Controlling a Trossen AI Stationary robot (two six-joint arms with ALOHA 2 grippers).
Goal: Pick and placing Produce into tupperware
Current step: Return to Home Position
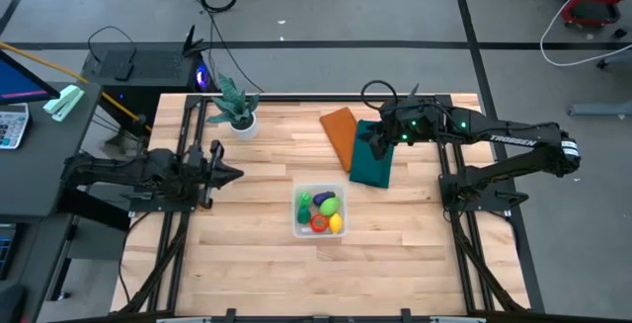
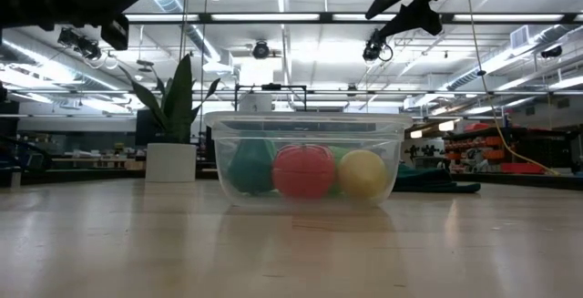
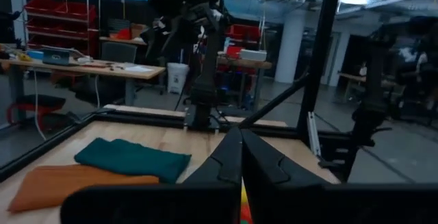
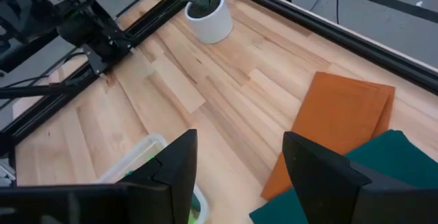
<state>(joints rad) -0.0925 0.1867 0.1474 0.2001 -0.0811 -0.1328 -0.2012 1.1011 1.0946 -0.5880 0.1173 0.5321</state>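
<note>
The clear tupperware [image 1: 319, 211] stands on the table near its middle. Several pieces of produce lie on its bottom: dark green [image 1: 304, 202], purple [image 1: 322, 197], light green [image 1: 329, 205], red [image 1: 320, 223] and yellow [image 1: 336, 223]. The low view shows the red piece [image 2: 303, 170] and the yellow piece [image 2: 363, 172] through the tupperware's wall [image 2: 228, 152]. My left gripper [image 1: 232, 174] hangs shut above the table, left of the tupperware, its shut fingers [image 3: 241, 157] pointing about level. My right gripper [image 1: 373, 145] hovers open over the dark green cloth, with nothing between its fingers [image 4: 174, 162].
A potted plant [image 1: 237, 116] stands at the far left. An orange folded cloth [image 1: 339, 130] and a dark green one [image 1: 375, 165] lie at the far right, overlapping. Black frame rails [image 1: 178, 224] run along both sides. Bare wood lies near the front edge.
</note>
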